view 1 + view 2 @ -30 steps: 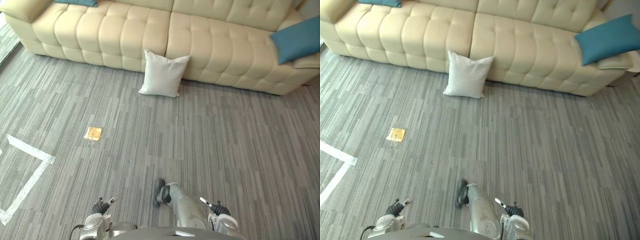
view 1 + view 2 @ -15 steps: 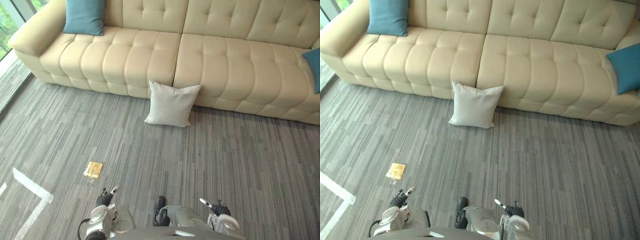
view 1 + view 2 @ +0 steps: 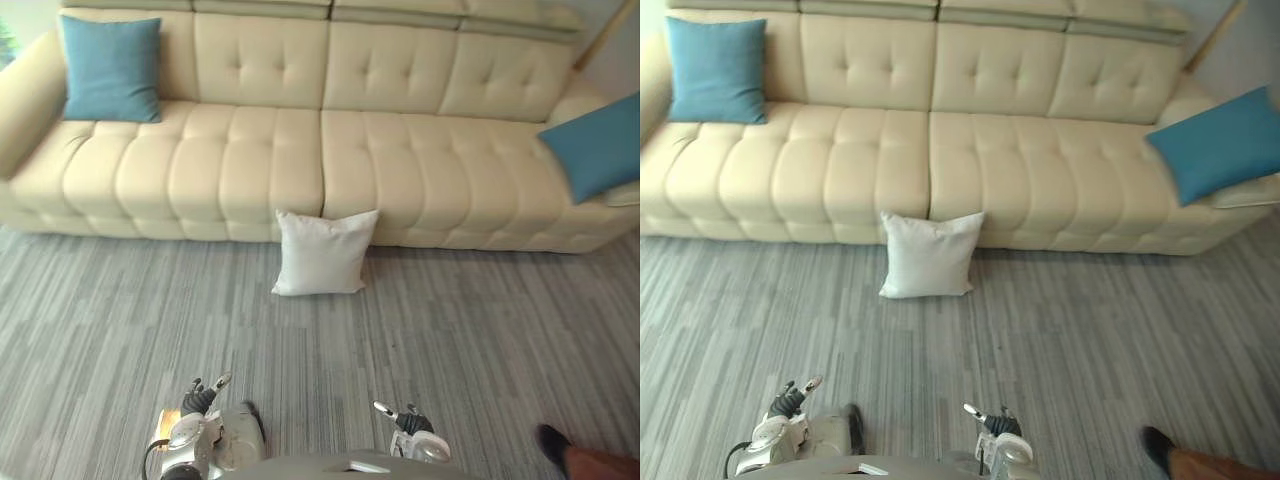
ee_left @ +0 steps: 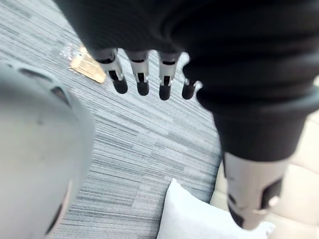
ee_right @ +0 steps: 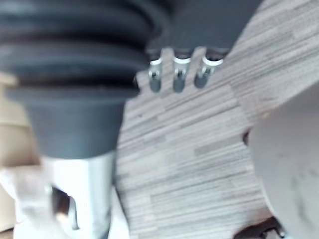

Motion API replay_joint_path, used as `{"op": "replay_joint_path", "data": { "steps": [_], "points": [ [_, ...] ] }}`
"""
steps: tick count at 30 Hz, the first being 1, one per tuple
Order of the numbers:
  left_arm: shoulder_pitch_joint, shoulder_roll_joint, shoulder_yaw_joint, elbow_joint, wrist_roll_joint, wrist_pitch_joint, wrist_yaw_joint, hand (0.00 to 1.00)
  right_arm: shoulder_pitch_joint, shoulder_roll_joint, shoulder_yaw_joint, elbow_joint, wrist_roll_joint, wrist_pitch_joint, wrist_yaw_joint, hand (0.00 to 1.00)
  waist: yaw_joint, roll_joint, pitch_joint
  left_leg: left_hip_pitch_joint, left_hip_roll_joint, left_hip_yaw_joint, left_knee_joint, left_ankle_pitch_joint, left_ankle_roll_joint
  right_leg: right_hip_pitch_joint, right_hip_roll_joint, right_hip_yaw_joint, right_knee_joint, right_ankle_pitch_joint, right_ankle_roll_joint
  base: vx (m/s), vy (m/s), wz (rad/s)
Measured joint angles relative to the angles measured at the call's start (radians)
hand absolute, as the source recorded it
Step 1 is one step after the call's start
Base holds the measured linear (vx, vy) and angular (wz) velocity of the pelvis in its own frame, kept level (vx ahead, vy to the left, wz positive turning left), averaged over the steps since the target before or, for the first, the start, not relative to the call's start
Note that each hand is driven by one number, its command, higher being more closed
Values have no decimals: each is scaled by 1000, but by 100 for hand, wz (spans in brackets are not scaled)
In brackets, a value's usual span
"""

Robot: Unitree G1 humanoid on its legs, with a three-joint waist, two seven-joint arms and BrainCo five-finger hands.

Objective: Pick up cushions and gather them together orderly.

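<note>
- The left hand (image 4: 141, 74) is held open, its fingers straight and hanging loose above the grey carpet (image 3: 470, 330); nothing is held or touched by it.
- The right hand (image 5: 178, 72) is relaxed in the same way, with its fingers straight and pointed down at the carpet and nothing gripped.
- Both hands are carried low at the robot's sides. In the head views the left one is seen at the lower left and the right one at the lower middle, each well apart from every cushion.
- A small flat yellow item (image 4: 87, 69) is seen lying on the carpet near the left hand.
- A white cushion (image 3: 322, 252) is stood upright on the carpet and leaned against the front edge of the cream sofa (image 3: 250, 160), at the seam between its two seat halves.
- A blue cushion (image 3: 110, 68) is propped upright at the left end of the sofa seat, against the backrest.
- A second blue cushion (image 3: 598, 147) is laid tilted at the right end of the sofa, by the armrest.
- The three cushions are well apart from one another.
- A person's dark shoe (image 3: 552, 443) is seen on the carpet at the lower right.
</note>
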Motion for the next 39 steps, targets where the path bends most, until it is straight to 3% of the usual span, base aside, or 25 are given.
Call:
{"op": "replay_joint_path", "data": {
  "steps": [1,3,5,8,9,11,12,13,14,15,17,18,20,22,23,25,27,28,30,31,32,33,34,36,39],
  "points": [
    [0,8,-7,15,0,0,0,0,-2,0,10,0,0,-3,1,0,-8,-7,-5,30,-9,19,-13,-7,2,-41,-16,-5,97,6,24,184,217,-35],
    [3,19,-24,34,-5,1,0,0,-14,3,11,2,0,-8,1,0,-22,-9,-7,88,-19,41,-55,-8,4,-103,-44,-54,198,-9,36,148,137,-17],
    [13,23,-28,41,-14,1,0,0,-27,1,11,13,0,-9,2,0,-25,-7,-7,134,-29,51,-110,-6,4,-145,-62,-126,157,-31,16,176,78,-9],
    [17,28,-35,61,-21,4,1,0,-36,-6,10,30,0,-19,4,0,-30,1,-6,180,-35,50,-176,-4,-10,-191,-40,-170,-8,-21,-1,154,-36,-5],
    [16,28,-38,69,-21,6,1,0,-49,-15,10,41,1,-19,5,0,-38,6,-3,198,-35,48,-196,-5,-17,-210,-24,-173,-81,6,-14,220,-134,3],
    [16,28,-53,81,-21,7,1,0,-48,-35,10,42,1,-17,9,0,-56,16,3,243,-37,27,-219,-24,-61,-231,-14,-181,-239,121,-34,292,-186,29],
    [16,30,-55,83,-21,7,1,0,-40,-37,9,43,0,-17,12,0,-60,14,4,253,-41,18,-219,-29,-71,-228,-16,-178,-272,149,-37,244,-175,49],
    [21,35,-55,83,-21,6,0,0,-23,-37,-2,40,10,-20,14,0,-64,3,4,275,-58,-6,-218,-46,-99,-222,-26,-162,-295,233,-38,333,-274,56],
    [19,26,-55,97,-21,7,1,0,-18,-44,-12,39,13,-21,18,0,-73,13,2,301,-51,-35,-220,-58,-118,-216,-27,-168,-236,254,-57,393,-310,60],
    [28,4,-58,99,-21,7,-1,0,-21,-67,-9,39,4,-20,19,0,-73,53,-13,309,-25,-69,-244,-57,-120,-229,-10,-193,-179,182,-60,421,-307,48],
    [31,-32,-53,91,-20,7,-2,0,-29,-76,-15,35,3,-20,20,0,-70,95,-11,334,6,-107,-248,-44,-134,-226,11,-221,-125,115,-71,390,-225,29],
    [32,-38,-35,88,-20,7,-2,0,-31,-75,-15,34,0,-19,21,0,-66,99,-12,321,30,-143,-190,-34,-137,-212,29,-230,-104,76,-88,467,-288,19],
    [34,-38,-8,72,-20,7,-2,0,-26,-74,-11,34,1,-16,20,0,-65,91,-8,263,64,-186,-18,-21,-132,-170,41,-245,-105,41,-97,312,-204,11],
    [33,-40,26,41,-22,8,-2,0,-13,-71,-7,33,2,-15,20,0,-61,82,-2,162,104,-227,244,69,-130,-109,55,-250,-119,16,-108,284,-112,-6],
    [36,-39,34,37,-27,8,-2,0,-6,-70,-7,32,2,-15,20,0,-55,82,-2,123,128,-223,353,84,-128,-77,61,-247,-137,8,-116,308,-76,-18],
    [35,-38,44,17,-31,10,-2,0,0,-64,-8,33,7,-13,17,0,-50,75,2,45,136,-189,480,32,-116,-2,68,-220,-202,10,-112,335,4,-25],
    [38,-41,44,11,-31,9,-2,0,2,-63,-12,36,10,-11,16,0,-43,73,4,27,132,-176,474,8,-120,21,68,-211,-224,15,-108,317,96,-30],
    [40,-33,43,10,-31,8,-3,0,-4,-57,-16,40,10,-3,14,0,-36,63,10,2,110,-160,382,-51,-118,65,56,-188,-252,23,-94,284,140,-32],
    [34,-29,42,9,-30,8,-3,0,-11,-46,-33,40,10,-4,14,0,-36,51,20,-7,89,-154,311,-70,-113,83,36,-181,-253,26,-90,230,191,-20],
    [29,-22,37,4,-30,7,-3,0,-12,-36,-38,39,10,-4,13,0,-36,35,31,-27,67,-133,196,-67,-104,100,5,-178,-254,29,-77,243,334,-5],
    [30,-27,24,-2,-29,5,-2,0,-11,-40,-37,33,10,-5,13,0,-36,47,36,-39,59,-123,49,30,-78,111,-4,-177,-254,29,-42,226,348,-2],
    [31,-34,21,-2,-29,3,-2,0,-7,-47,-36,25,9,-5,13,0,-34,63,33,-44,61,-123,-8,99,-78,112,6,-178,-255,23,-25,131,237,3],
    [20,-18,20,-2,-29,-1,-3,0,-4,-42,-29,27,10,-1,11,0,-28,48,40,-42,31,-113,6,80,-82,110,-22,-151,-267,5,4,143,256,11],
    [10,4,8,-11,-29,-3,-2,0,-9,-12,-10,12,10,-1,12,0,-17,7,45,-53,-13,-105,-26,80,-70,113,-29,-127,-341,27,-8,123,210,10],
    [15,8,9,-2,-30,-1,-2,0,-10,-3,-4,4,9,-7,13,0,-15,0,43,-37,-28,-91,-27,70,-48,133,-34,-99,-383,68,-13,52,96,-6]
  ]
}}
